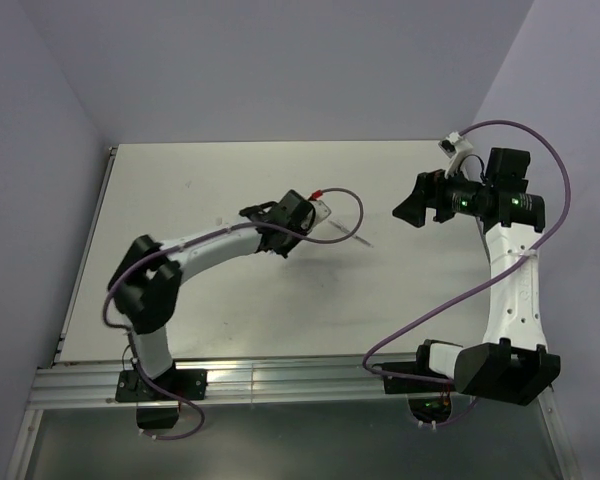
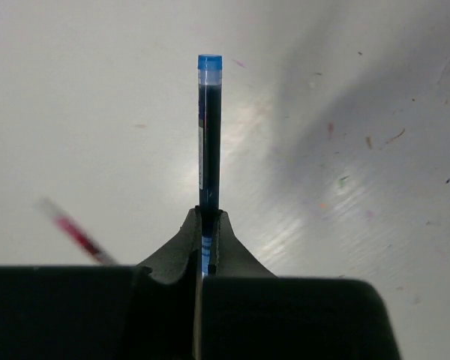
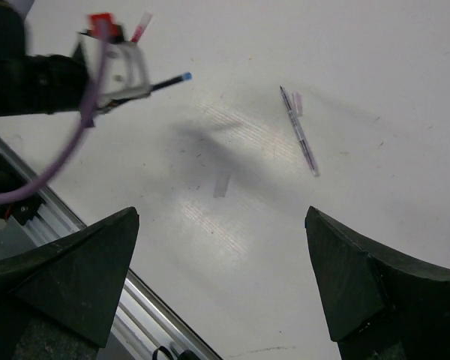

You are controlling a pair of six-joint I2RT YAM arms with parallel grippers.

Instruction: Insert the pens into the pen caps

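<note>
The left gripper (image 2: 208,219) is clamped on the blue pen (image 2: 208,135). The pen's long axis runs straight out from the closed jaws, with its bright blue end farthest from that gripper. In the right wrist view the pen juts sideways from the left gripper and is held clear of the table (image 1: 230,320), with a shadow below it.

The left wrist view also catches the red pen (image 2: 75,229), blurred and lying aslant on the table just to one side of the left gripper. The right wrist view shows only one end of it, poking out behind that gripper.

The right wrist view shows the rest. The clear-grey pen (image 3: 300,133) lies flat, well out past the blue end, at an angle across the line of the held pen. A pen cap (image 3: 298,103) lies just beside one end of it; whether they touch cannot be told. A second pen cap (image 3: 222,184), faint and translucent, lies alone, nearer the left gripper than the clear-grey pen is.

The right gripper (image 3: 221,212) hangs spread wide with nothing between its fingers. A purple cable (image 3: 75,127) loops across the left gripper. From the top view the pens are too thin to tell apart.
</note>
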